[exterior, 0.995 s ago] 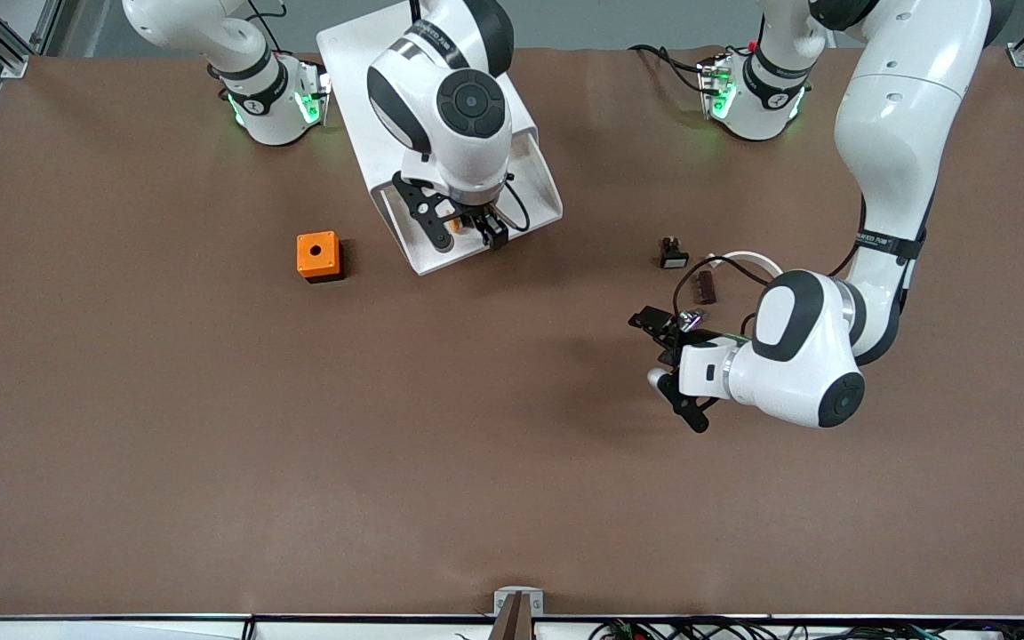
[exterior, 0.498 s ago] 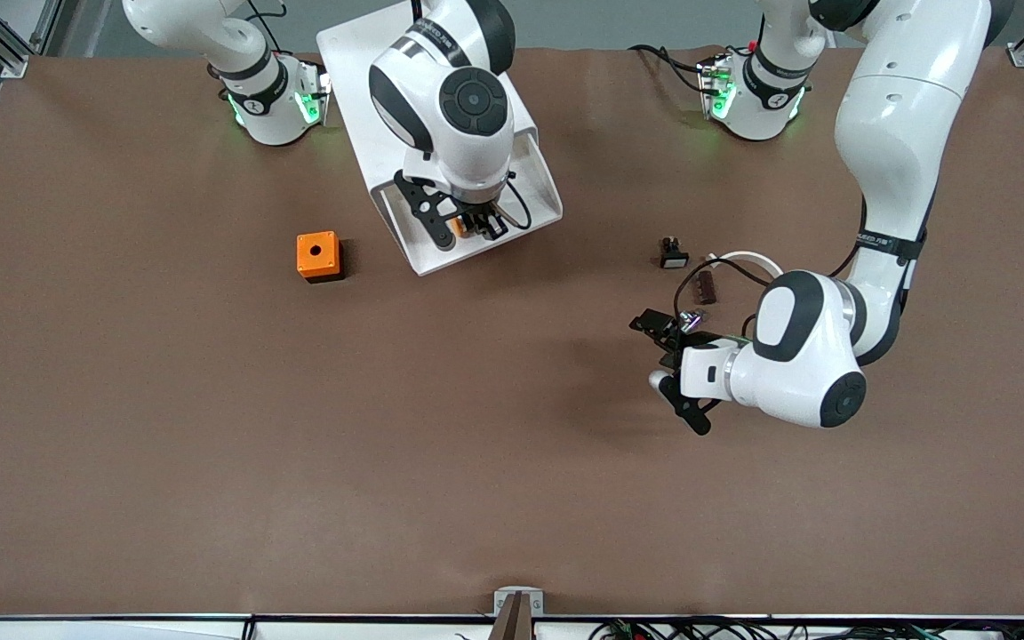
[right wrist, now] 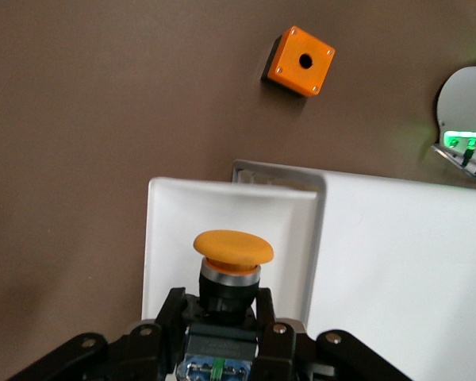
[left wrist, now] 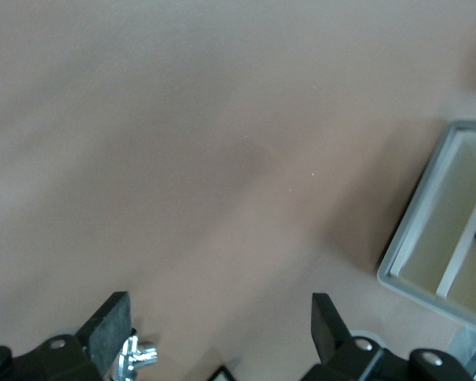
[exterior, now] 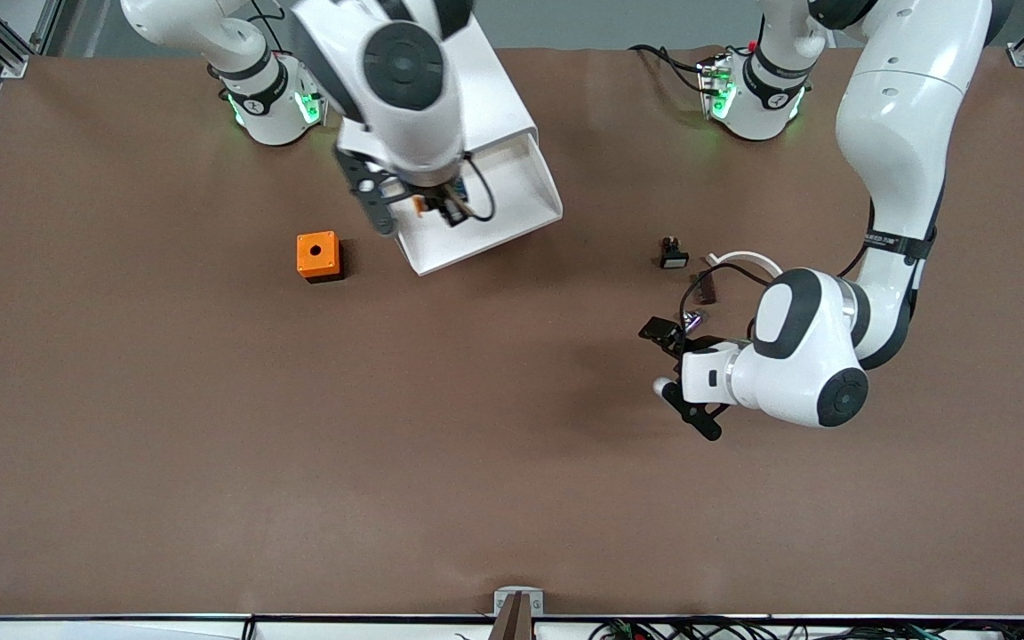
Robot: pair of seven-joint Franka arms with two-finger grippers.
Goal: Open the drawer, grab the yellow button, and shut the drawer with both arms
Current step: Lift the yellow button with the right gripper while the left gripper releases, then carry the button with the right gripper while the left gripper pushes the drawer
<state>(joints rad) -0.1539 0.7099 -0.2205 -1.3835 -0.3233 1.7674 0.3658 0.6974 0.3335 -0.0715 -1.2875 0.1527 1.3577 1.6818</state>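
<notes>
While the right gripper [right wrist: 222, 313] clamps the button [right wrist: 232, 266] by its rigid black body above the open drawer [exterior: 512, 200], upper centre, the left gripper [left wrist: 218, 333] waits, spread and empty; the button looks light.

Right hand [exterior: 437, 206] closed, left hand [exterior: 674, 371] spread.

Your left gripper [left wrist: 222, 329] at the frame's bottom edge, fingers [left wrist: 109, 325] spread wide over bare brown table [left wrist: 182, 143], white open drawer [left wrist: 452, 230] at right edge.
</notes>
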